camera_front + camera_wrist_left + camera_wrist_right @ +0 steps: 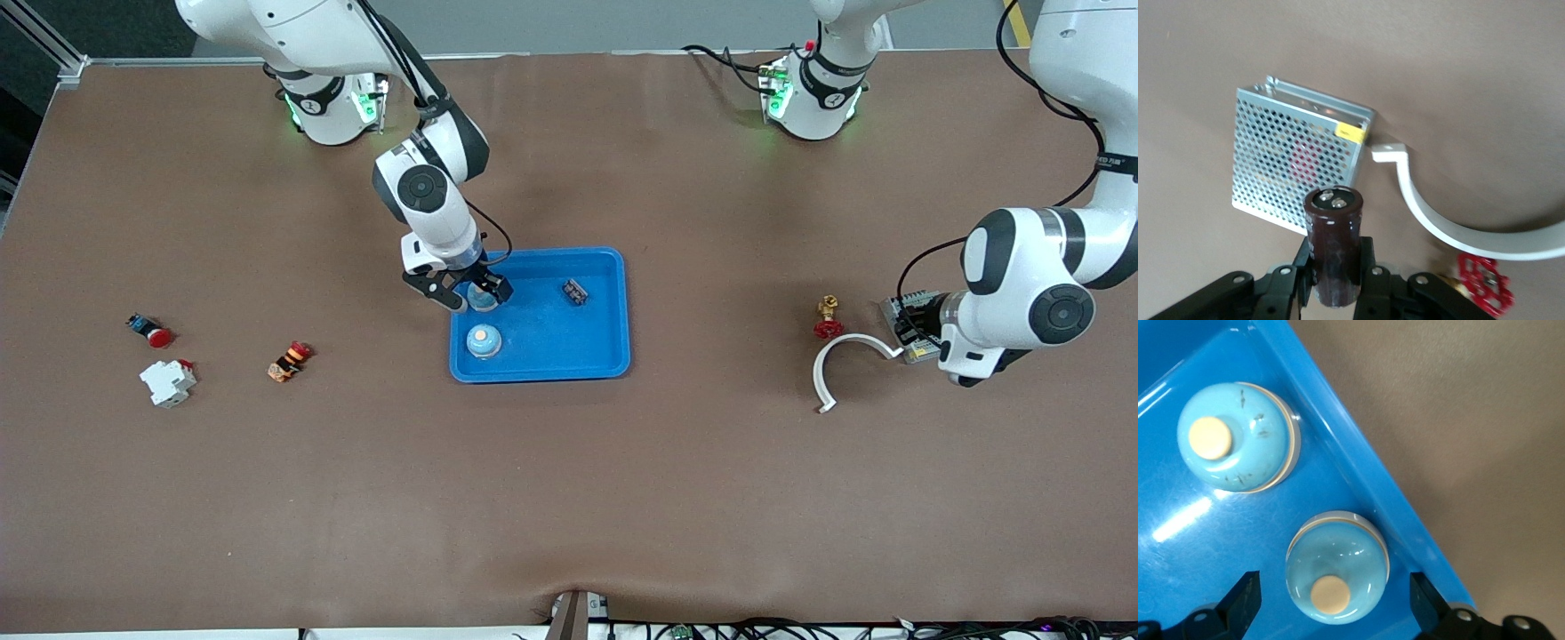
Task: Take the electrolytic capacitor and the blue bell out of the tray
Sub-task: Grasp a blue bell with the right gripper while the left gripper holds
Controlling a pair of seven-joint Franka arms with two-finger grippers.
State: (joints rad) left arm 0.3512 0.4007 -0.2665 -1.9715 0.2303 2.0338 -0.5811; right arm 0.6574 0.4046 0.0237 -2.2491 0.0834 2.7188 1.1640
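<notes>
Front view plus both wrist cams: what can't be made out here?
- Left gripper: hidden in the front view by its own arm; only the left wrist view shows it shut on the capacitor.
- Bell under the open right gripper: partly covered by the fingers in the front view.
- Dark part in the blue tray: too small to identify.
- Red valve: partly hidden by the left gripper in the left wrist view.

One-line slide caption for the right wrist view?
Open right gripper straddling a blue bell in the blue tray, second bell beside it.

Two bells (484, 340) in the tray (597, 354) (one, apparently, under the right gripper (472, 294)).
</notes>
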